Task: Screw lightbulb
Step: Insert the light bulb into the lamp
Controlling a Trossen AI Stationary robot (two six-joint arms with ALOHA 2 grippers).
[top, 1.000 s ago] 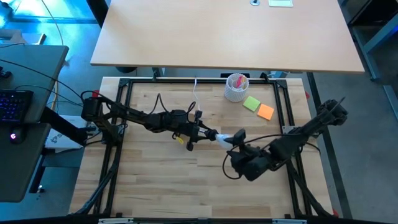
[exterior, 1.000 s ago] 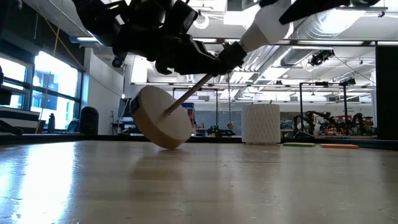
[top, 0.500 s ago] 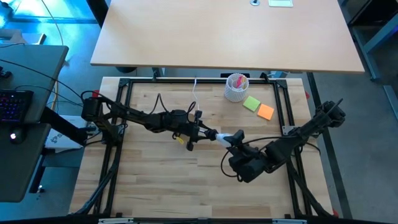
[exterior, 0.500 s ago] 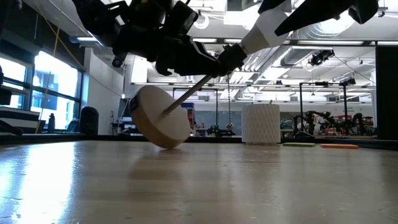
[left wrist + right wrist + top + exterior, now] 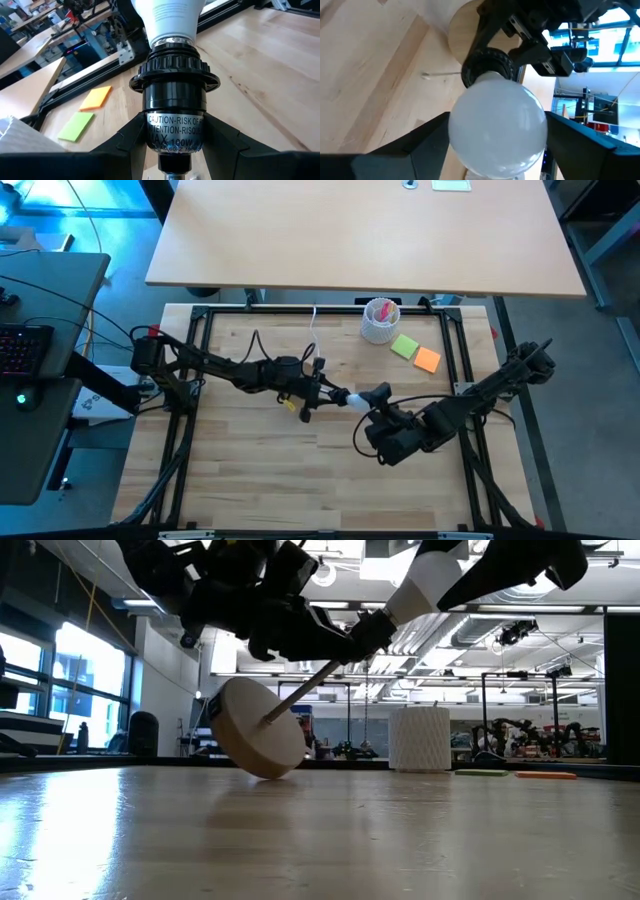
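Mid-table, left pincer clamped on black socket, right pincer spread around lightbulb.

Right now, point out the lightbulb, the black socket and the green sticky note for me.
lightbulb (image 5: 496, 131): right wrist view, centre of its white globe.
black socket (image 5: 175, 107): left wrist view, its ribbed body above the caution lettering.
green sticky note (image 5: 404, 346): high view, middle of the sheet.

Left arm stretched across table centre, left gripper fingers clamped on black socket. Right arm reaching in from right, right gripper fingers spread apart.
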